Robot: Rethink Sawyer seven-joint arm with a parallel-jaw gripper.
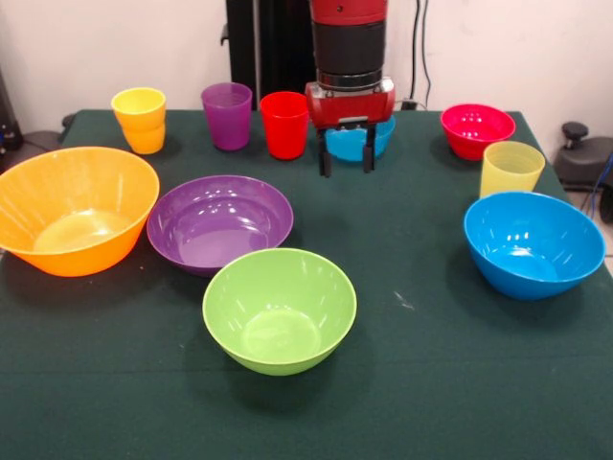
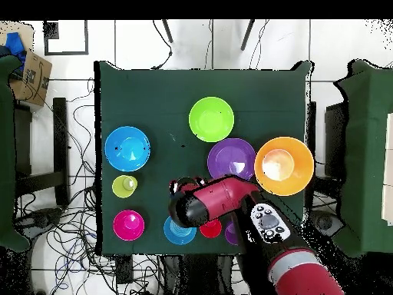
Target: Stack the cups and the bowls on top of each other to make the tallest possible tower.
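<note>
The black two-fingered gripper (image 1: 346, 158) hangs with fingers apart, holding nothing, just in front of the small translucent blue plastic bowl (image 1: 356, 142) near the table's (image 1: 412, 383) far edge. Overhead, the red arm (image 2: 222, 198) hides the gripper.

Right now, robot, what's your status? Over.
Pincer open, empty, in front of small blue bowl. No tower yet; cups and bowls all separate. Nothing blocking.

One camera sits low and close at the table (image 1: 412, 402) edge, facing the arm (image 1: 350, 38) across the green cloth. The other hangs high overhead, looking straight down, probably from ceiling height, taking in surrounding floor. Both share the whole tabletop, turned half round between them.
</note>
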